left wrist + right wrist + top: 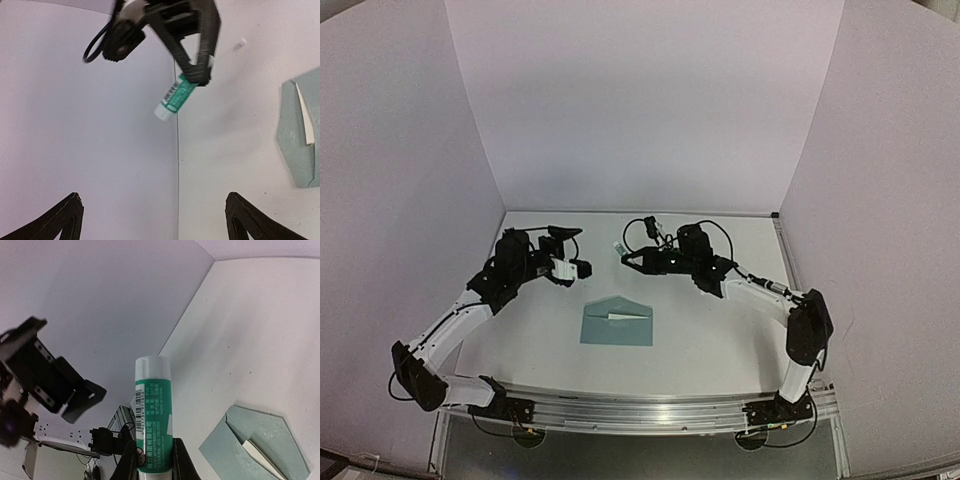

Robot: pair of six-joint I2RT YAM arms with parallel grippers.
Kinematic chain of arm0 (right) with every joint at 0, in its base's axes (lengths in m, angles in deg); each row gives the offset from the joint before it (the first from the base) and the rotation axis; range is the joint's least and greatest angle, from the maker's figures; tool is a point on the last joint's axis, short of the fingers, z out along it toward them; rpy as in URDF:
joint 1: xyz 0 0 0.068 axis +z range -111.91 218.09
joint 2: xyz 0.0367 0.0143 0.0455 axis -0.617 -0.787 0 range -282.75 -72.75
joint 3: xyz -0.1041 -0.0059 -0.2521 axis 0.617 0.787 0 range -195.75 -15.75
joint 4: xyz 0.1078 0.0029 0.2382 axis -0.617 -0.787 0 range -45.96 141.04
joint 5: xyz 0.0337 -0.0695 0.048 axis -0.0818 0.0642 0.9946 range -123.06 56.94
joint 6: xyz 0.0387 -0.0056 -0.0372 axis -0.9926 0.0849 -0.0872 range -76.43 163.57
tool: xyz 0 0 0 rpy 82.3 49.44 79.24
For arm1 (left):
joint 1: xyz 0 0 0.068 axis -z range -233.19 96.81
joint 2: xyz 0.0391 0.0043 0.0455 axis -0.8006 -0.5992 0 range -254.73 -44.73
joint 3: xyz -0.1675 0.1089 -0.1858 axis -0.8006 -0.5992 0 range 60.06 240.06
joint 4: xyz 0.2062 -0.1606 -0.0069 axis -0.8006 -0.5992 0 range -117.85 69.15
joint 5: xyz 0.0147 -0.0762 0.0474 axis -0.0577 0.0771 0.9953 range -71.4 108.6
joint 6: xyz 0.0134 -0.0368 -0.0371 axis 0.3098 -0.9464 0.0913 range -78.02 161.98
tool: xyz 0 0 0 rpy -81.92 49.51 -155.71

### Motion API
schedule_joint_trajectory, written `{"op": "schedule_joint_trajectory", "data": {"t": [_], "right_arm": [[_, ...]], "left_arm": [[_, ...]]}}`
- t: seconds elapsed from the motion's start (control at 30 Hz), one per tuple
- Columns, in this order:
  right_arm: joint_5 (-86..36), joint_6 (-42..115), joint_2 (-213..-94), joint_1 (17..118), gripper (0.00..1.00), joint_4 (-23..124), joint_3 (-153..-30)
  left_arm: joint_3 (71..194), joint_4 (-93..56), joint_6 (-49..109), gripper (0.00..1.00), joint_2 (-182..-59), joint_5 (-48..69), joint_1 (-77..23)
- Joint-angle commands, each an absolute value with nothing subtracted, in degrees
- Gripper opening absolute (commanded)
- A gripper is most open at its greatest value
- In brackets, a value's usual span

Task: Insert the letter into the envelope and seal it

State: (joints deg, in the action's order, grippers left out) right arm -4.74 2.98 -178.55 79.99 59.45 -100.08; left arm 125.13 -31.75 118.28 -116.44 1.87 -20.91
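Teal envelope lay flat at the middle of the table, at six o'clock of both claws and touched by neither. The left gripper hung above the table at its eleven o'clock, jaws spread wide and holding nothing. The right gripper, at one o'clock, was clamped on the base of a green-and-white glue stick, whose white capped end pointed toward the left claw. The two claws faced each other, near but apart.

The envelope's triangular flap peaked toward twelve o'clock. A pale sliver of the letter showed along the mouth, the rest being hidden inside. Whether the flap was pressed down could not be told.

Bare tabletop ringed the envelope. White walls closed the table at nine, twelve and three o'clock.
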Motion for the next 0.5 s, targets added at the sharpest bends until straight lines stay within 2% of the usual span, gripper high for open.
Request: {"op": "schedule_joint_trajectory", "data": {"t": [0.0,0.1,0.23,0.37,0.47], "right_arm": [[-9.37,19.73,-169.85,82.23,0.0,70.89,-95.8],[-12.07,27.18,-168.17,85.21,0.0,80.69,-92.8],[-13.53,32.96,-169.51,88.04,0.0,88.16,-93.67],[-12.56,36.04,-172.38,89.51,0.0,91.66,-96.56],[-11.87,37.27,-173.65,89.85,0.0,91.8,-98.4]], "left_arm": [[139.78,-57.19,80.34,0.94,-121.22,-7.2,-24.6],[141.71,-53.41,62.8,0.92,-121.73,-21.67,-29.44],[139.01,-36.18,39.24,0.92,-120.43,-35.78,-31.31],[129.89,-2.88,17.26,0.89,-117.83,-40.25,-31.3],[129.04,4.13,13.01,0.87,-118.48,-42.13,-30.82]]}}
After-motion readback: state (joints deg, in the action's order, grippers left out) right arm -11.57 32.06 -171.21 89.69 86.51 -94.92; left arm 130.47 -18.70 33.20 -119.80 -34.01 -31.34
